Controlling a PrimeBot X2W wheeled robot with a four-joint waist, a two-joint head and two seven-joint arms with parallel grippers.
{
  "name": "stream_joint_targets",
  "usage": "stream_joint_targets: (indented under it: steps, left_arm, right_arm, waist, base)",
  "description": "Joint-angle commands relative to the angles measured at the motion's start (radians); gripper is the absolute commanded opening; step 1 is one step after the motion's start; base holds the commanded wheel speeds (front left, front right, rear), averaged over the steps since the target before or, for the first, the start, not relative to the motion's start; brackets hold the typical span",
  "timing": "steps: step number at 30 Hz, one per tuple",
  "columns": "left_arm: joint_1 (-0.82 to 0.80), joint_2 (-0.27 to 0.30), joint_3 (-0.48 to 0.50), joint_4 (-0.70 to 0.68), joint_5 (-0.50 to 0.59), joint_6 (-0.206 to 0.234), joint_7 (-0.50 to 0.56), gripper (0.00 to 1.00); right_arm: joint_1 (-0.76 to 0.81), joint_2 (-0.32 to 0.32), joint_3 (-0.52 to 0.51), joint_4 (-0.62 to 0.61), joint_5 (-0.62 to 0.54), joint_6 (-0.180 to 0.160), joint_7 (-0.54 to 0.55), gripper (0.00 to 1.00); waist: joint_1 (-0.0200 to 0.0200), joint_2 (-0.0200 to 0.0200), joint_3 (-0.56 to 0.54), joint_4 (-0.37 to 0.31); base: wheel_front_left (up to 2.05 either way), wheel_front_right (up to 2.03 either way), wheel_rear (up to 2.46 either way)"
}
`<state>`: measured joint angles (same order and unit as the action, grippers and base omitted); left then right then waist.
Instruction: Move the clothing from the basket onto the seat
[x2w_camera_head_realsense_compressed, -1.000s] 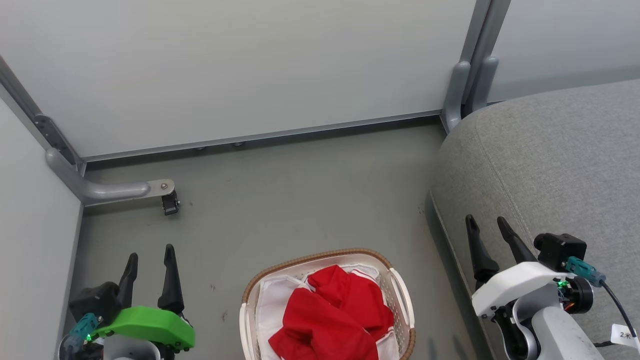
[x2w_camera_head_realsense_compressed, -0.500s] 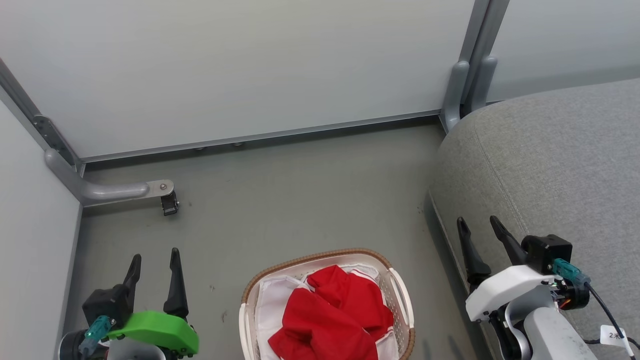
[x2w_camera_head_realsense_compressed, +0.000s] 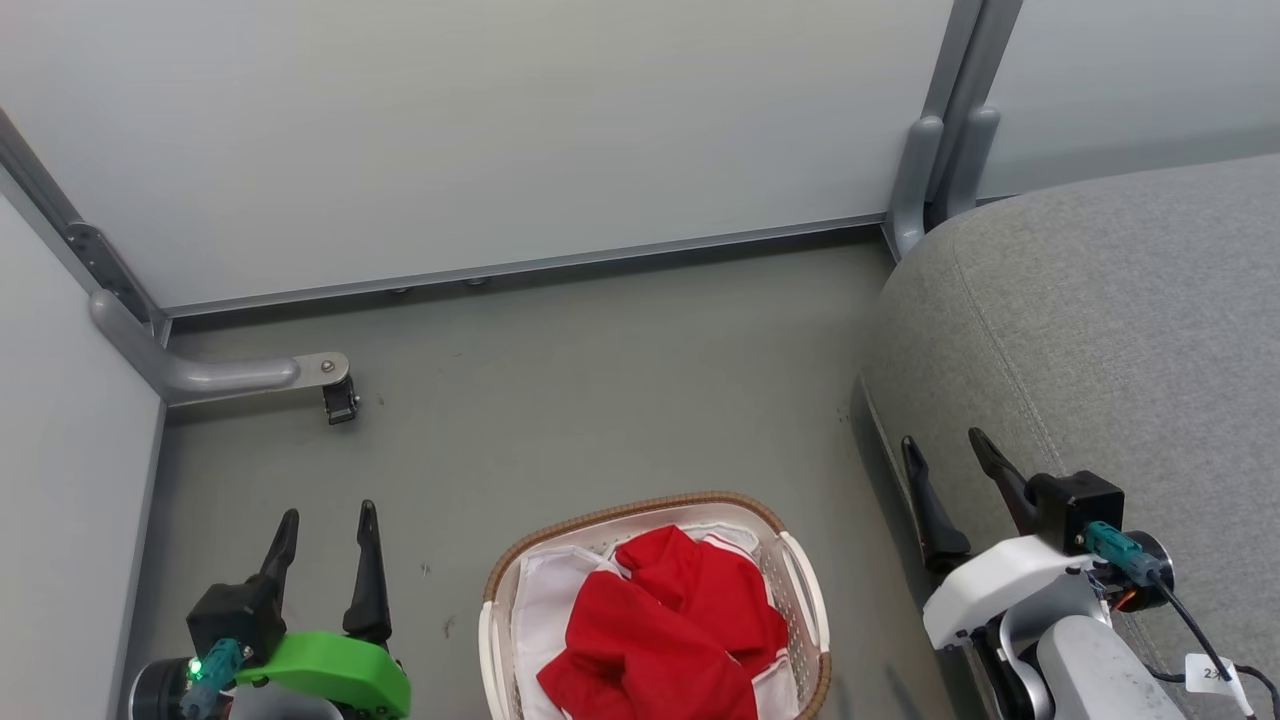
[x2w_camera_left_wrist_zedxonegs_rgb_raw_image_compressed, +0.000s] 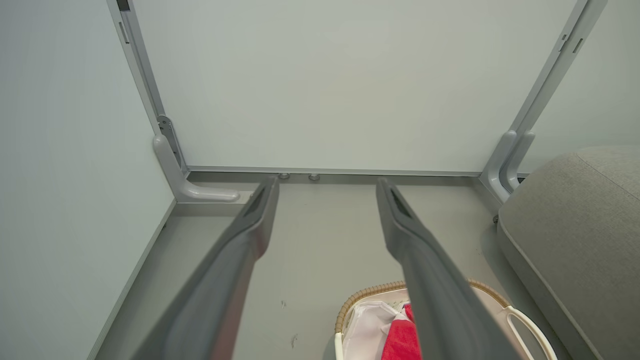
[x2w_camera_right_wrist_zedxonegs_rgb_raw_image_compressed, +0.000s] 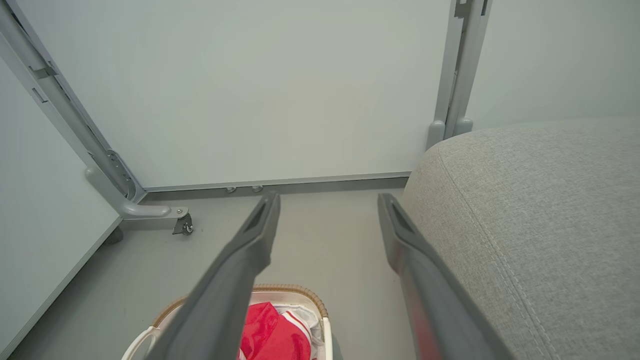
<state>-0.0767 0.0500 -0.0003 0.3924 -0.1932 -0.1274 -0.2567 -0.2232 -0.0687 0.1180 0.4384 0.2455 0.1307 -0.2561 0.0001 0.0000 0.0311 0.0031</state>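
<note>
Bright even diffuse light, faint soft shadows, wrist views bowed at edges

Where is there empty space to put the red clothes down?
The grey seat is bare everywhere it shows, from its rounded edge back to the wall panel. The floor between the basket and that panel is bare too. The basket is crowded: the red clothing fills most of it.
</note>
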Motion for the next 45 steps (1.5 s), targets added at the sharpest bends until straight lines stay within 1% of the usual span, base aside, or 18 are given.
stream_joint_targets:
  steps: [1, 9, 15, 21, 28, 33, 37, 45]
  left_arm:
    - [0.017, 0.001, -0.006, -0.004, 0.004, -0.005, -0.009, 1.0]
    - [-0.03, 0.001, -0.059, -0.013, -0.03, -0.005, -0.008, 1.0]
    - [-0.088, 0.002, -0.122, 0.007, -0.06, -0.005, -0.008, 1.0]
    - [-0.161, 0.002, -0.203, 0.068, -0.1, -0.005, -0.008, 1.0]
    - [-0.269, 0.003, -0.299, 0.186, -0.146, -0.005, -0.008, 1.0]
    - [-0.35, 0.004, -0.345, 0.297, -0.163, -0.005, -0.008, 1.0]
    - [-0.418, 0.004, -0.376, 0.401, -0.185, -0.005, -0.008, 1.0]
    - [-0.494, 0.003, -0.471, 0.616, -0.286, -0.005, -0.008, 1.0]
  right_arm:
    - [-0.013, -0.004, 0.006, -0.002, -0.02, 0.0, -0.009, 1.0]
    - [-0.043, -0.01, 0.01, -0.035, -0.006, 0.0, -0.01, 1.0]
    - [-0.089, -0.01, 0.013, -0.075, 0.009, 0.0, -0.01, 1.0]
    - [-0.137, -0.01, 0.017, -0.106, 0.025, 0.0, -0.01, 1.0]
    - [-0.191, -0.007, 0.031, -0.142, 0.034, 0.0, -0.01, 1.0]
    - [-0.22, -0.002, 0.037, -0.167, 0.037, 0.0, -0.01, 1.0]
    - [-0.233, 0.001, 0.032, -0.181, 0.037, 0.0, -0.01, 1.0]
    - [-0.248, 0.009, 0.032, -0.187, 0.038, 0.0, -0.01, 1.0]
  waist:
    - [-0.0001, 0.0, 0.005, -0.002]
    - [-0.0001, 0.0, 0.096, -0.025]
    - [-0.0001, 0.0, 0.211, -0.063]
    - [-0.0001, 0.0, 0.322, -0.108]
    - [-0.0001, 0.0, 0.445, -0.166]
    - [-0.0001, 0.0, 0.523, -0.203]
    - [-0.0001, 0.0, 0.575, -0.22]
    - [-0.0001, 0.0, 0.643, -0.241]
  base:
    - [0.0, 0.0, 0.0]
    - [0.0, 0.0, 0.0]
    - [0.0, 0.0, 0.0]
    - [0.0, 0.0, 0.0]
    - [0.0, 0.0, 0.0]
    - [0.0, 0.0, 0.0]
    - [0.0, 0.0, 0.0]
    - [0.0, 0.0, 0.0]
